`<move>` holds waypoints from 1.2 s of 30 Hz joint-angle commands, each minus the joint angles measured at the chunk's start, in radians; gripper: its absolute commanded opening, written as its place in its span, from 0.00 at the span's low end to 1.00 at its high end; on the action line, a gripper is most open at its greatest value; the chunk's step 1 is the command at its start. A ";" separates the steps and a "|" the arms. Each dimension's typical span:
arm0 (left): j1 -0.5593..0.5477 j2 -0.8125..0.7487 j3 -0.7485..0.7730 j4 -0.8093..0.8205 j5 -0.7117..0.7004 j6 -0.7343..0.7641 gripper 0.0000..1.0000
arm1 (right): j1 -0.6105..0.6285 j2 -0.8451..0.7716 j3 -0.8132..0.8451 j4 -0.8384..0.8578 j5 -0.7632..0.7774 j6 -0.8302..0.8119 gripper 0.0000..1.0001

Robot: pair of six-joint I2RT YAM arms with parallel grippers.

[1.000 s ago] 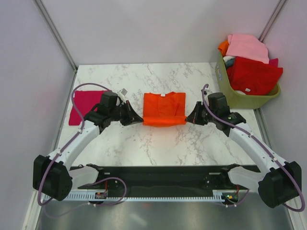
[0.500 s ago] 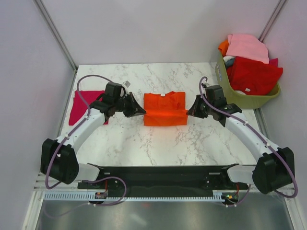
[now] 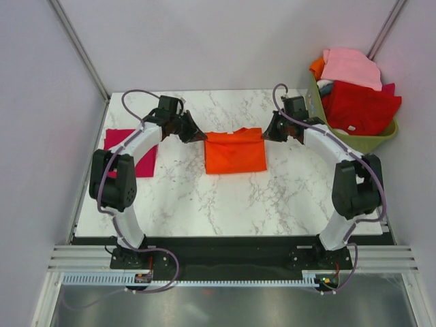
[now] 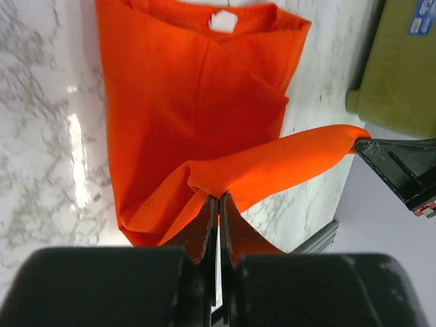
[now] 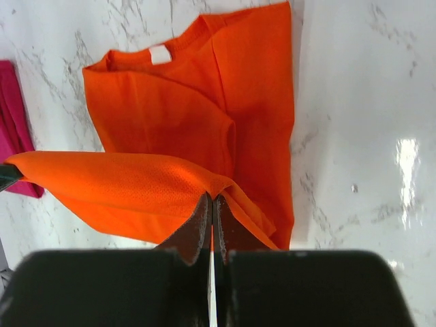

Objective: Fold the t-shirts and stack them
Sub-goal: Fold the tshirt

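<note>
At near table edge: left arm [image 3: 112, 180] and right arm [image 3: 355, 184] rise from their bases and reach toward the far half of the marble table [image 3: 204, 204], elbows out, wrists turned inward toward each other.

Mid-table: orange t-shirt [image 3: 235, 155] lies on the marble, roughly square from above, partly folded. White neck tag [image 4: 222, 20] shows at the collar in both wrist views.

Left gripper [image 3: 199, 136] sits at the shirt's far-left corner and right gripper [image 3: 268, 135] at its far-right corner. Both pincers are pinched tight on orange cloth, with no gap showing between the fingers. Each holds 1 end of the same edge. That edge runs as a taut band between the 2 grippers, lifted off the flat layers under it. From the left wrist, the right gripper's black tip is visible at the band's other end. From the right wrist, only a sliver of the left one shows at the picture's left edge.

Left side: crimson-magenta t-shirt [image 3: 117, 138] lies flat by the table's left edge, partly hidden by the left arm and well apart from the orange one.

Far right: olive-green basket [image 3: 354, 143] stands at the table's far-right corner, heaped with red and pink cloth. The right forearm passes just beside its wall.
</note>
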 commanded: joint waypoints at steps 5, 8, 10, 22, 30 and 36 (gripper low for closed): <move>0.077 0.242 0.276 0.025 0.048 -0.006 0.02 | -0.041 0.283 0.274 0.105 -0.020 0.000 0.00; 0.093 0.334 0.408 0.022 0.071 -0.017 0.02 | -0.052 0.392 0.399 0.144 -0.063 0.009 0.05; 0.100 0.414 0.488 0.017 0.071 -0.014 0.32 | -0.052 0.489 0.491 0.150 -0.043 0.015 0.66; 0.091 0.366 0.390 0.009 -0.038 0.091 0.75 | -0.058 0.428 0.302 0.323 -0.054 -0.016 0.70; 0.076 0.385 0.346 0.012 -0.084 0.121 0.72 | -0.058 0.487 0.288 0.313 -0.069 -0.014 0.68; 0.073 0.437 0.366 0.022 -0.088 0.117 0.71 | -0.058 0.561 0.339 0.314 -0.086 -0.014 0.62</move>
